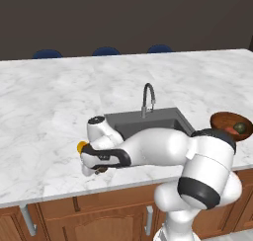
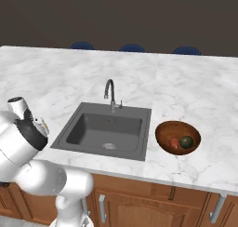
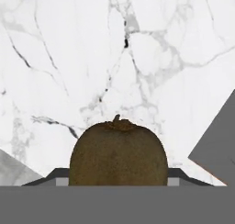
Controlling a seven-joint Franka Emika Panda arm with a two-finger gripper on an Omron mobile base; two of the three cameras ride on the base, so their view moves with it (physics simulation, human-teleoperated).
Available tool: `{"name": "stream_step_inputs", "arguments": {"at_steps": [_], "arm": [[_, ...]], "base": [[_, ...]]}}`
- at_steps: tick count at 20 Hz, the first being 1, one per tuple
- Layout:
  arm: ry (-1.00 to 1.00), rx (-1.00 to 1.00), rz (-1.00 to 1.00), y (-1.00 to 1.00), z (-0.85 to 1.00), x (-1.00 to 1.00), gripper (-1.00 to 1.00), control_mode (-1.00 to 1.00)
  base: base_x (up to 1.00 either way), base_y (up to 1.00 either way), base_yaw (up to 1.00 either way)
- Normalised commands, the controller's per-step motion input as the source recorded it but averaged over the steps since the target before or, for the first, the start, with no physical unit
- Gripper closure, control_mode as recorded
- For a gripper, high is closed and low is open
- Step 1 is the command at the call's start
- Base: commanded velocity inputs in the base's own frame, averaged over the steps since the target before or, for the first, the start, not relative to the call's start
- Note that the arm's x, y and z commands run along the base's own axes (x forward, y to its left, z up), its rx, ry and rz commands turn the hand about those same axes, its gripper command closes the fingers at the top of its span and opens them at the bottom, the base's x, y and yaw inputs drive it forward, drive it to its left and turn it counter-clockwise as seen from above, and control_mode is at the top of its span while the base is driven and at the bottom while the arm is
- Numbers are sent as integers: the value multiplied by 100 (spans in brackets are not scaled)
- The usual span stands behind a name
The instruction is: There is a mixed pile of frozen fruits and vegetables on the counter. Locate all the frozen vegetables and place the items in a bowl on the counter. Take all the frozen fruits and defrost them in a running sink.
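Observation:
My gripper (image 1: 100,169) is low over the counter (image 1: 49,106), left of the sink (image 1: 148,122). In the hand view my gripper (image 3: 118,179) is shut on the olive-brown ball (image 3: 118,154), its stem end up, with a dark fingertip (image 3: 57,176) pressed against each side. The yellow-orange ball (image 1: 81,146) lies on the marble just behind the hand. To the right of the sink (image 2: 107,128), the wooden bowl (image 2: 160,133) holds the red-orange piece (image 2: 174,143) and the dark green ball (image 2: 186,142). The bowl (image 1: 221,117) also shows at the right edge of the left base view.
A curved dark faucet (image 2: 109,93) stands at the back of the sink, and no water shows. Blue chair backs (image 1: 105,51) line the far side of the counter. The counter's front edge (image 1: 74,191) runs just below my hand, over wooden cabinet fronts.

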Motion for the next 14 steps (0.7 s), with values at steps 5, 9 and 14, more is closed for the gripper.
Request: {"name": "stream_step_inputs", "arguments": {"at_steps": [5, 9, 14], "arm": [[-1, -9, -7, -65, 42, 0, 100, -100], [-6, -1, -15, -63, 35, 7, 100, -100], [-2, 1, -11, -81, 13, 24, 100, -100]], "base": [[0, 0, 0], [0, 0, 0], [0, 0, 0]]}}
